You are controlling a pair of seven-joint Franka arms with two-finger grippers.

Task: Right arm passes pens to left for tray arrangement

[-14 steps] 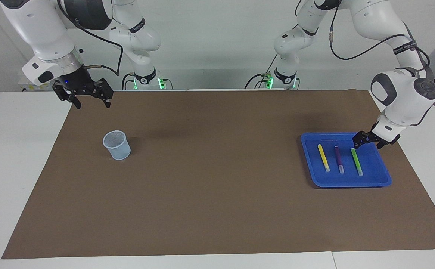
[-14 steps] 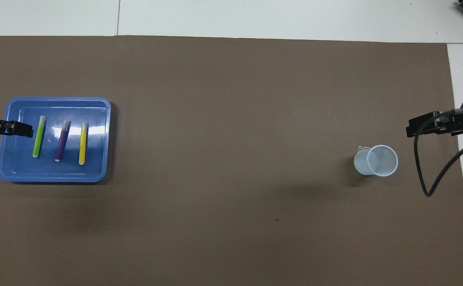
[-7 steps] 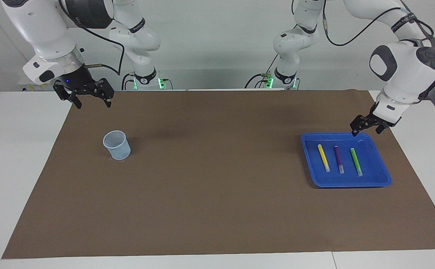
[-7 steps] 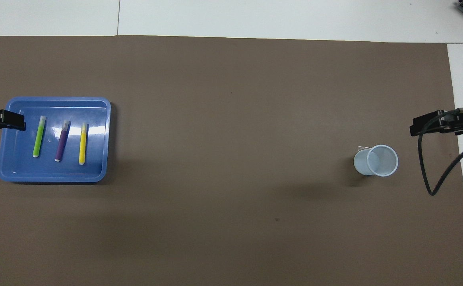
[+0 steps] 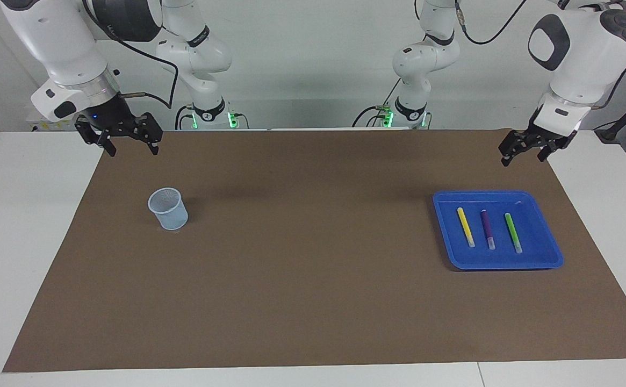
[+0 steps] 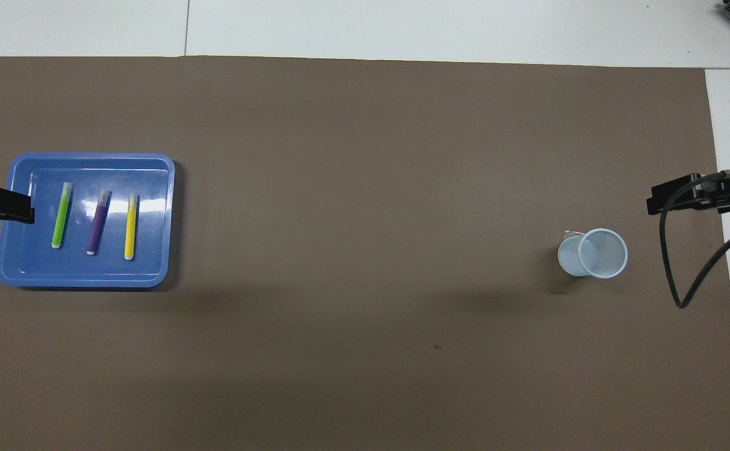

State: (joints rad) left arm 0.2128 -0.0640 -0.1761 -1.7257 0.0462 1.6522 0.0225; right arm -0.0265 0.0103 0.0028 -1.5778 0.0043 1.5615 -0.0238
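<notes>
Tray [image 5: 544,252] was bright blue. Pens in it: yellow pen [image 5: 465,226], purple pen [image 5: 488,228], green pen [image 5: 512,231], each with whitish tip. Mesh cup [image 5: 168,208] was pale blue. Table mat [image 5: 302,279] was plain brown; table [image 5: 28,215] white. Arms white, grippers black.

- You have a wide bare stretch of brown mat [image 5: 302,258] on the table between the cup [image 5: 168,209] and the tray [image 5: 498,260]; a hand can pass there freely.
- The cup stands upright toward the right arm's end, alone.
- The tray's raised rim rings three pens [image 5: 488,229] lying side by side, apart, with gaps between them.
- The left hand [image 5: 522,149] and right hand [image 5: 128,141] hang raised, jaws spread, over the mat's left and right sides.
</notes>
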